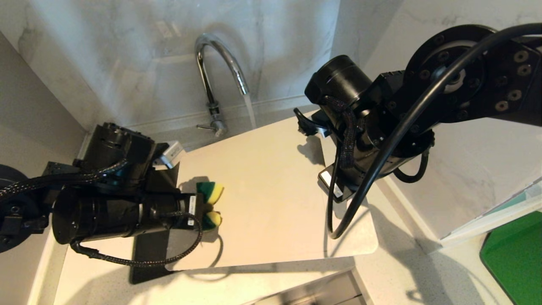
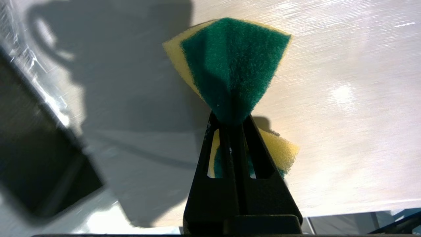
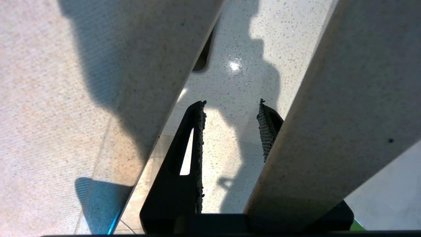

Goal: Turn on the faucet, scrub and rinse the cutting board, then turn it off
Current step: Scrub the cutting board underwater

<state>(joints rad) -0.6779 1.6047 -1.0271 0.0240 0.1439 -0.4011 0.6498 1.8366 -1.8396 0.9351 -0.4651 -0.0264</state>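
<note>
Two arms work over the sink: the left gripper (image 2: 232,121) has its jaws clenched on a green-and-yellow sponge (image 2: 235,65), pinched at its middle and fanned out beyond the tips, against the cutting board (image 1: 271,190). The right gripper (image 3: 232,128) stands with jaws parted — one seems to sit behind the board's edge, though I cannot tell if they grasp it. Water runs from the faucet (image 1: 220,63) down behind the board's far edge, beyond both jaws.
</note>
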